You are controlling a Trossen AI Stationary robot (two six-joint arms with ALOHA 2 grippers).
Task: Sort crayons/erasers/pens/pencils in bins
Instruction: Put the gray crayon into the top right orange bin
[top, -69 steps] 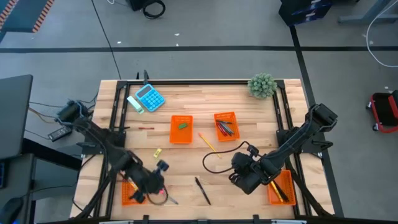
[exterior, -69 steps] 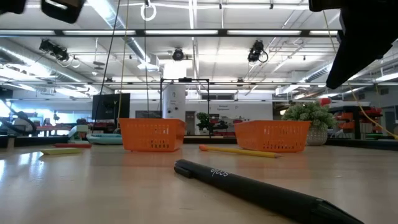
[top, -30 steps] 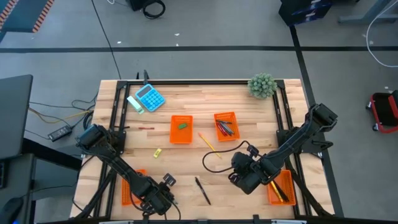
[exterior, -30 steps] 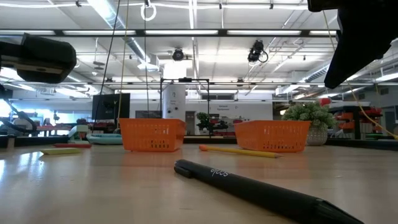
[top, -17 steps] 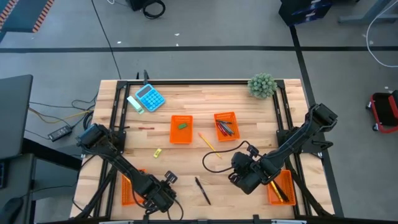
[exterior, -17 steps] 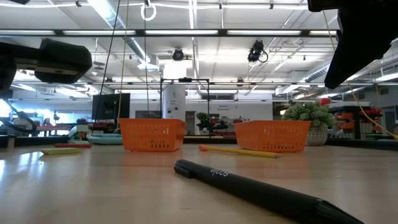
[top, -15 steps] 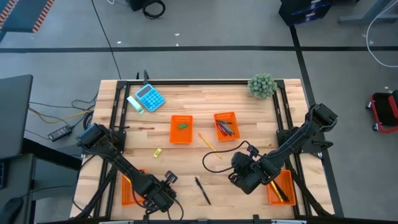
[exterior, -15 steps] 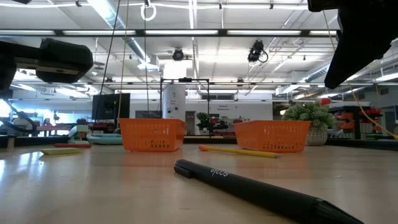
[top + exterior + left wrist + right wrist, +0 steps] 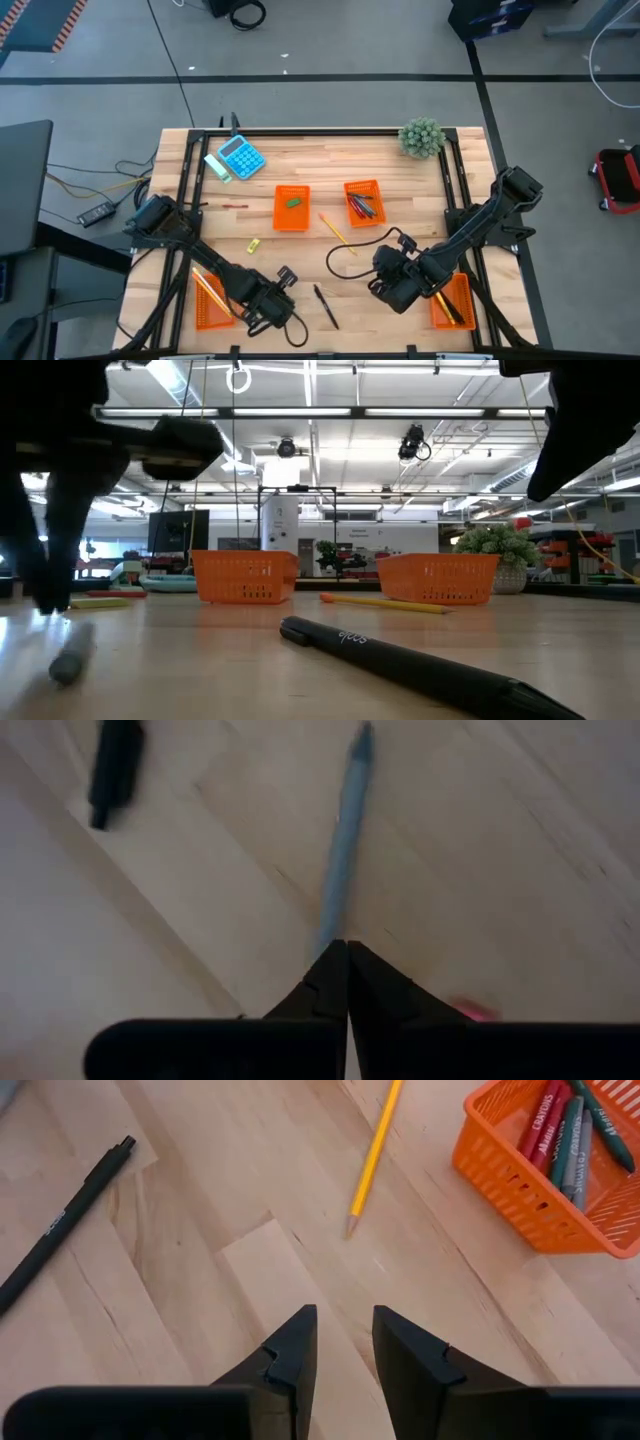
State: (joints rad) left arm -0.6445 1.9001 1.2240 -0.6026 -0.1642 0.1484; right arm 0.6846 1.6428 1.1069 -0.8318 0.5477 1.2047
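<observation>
Since a second ago we see the left tool (image 9: pixel 281 297) has swung rightward along the desk's (image 9: pixel 300 255) front edge toward the black pen (image 9: pixel 326 306), its fingers pressed together over a grey-blue crayon (image 9: pixel 344 840) lying flat. Its bin (image 9: pixel 211 296) now shows a pencil inside. Our right tool (image 9: pixel 340 1342) waits slightly spread near the loose pencil (image 9: pixel 373 1157), beside the crayons (image 9: pixel 561 1125) bin (image 9: pixel 540 1155).
</observation>
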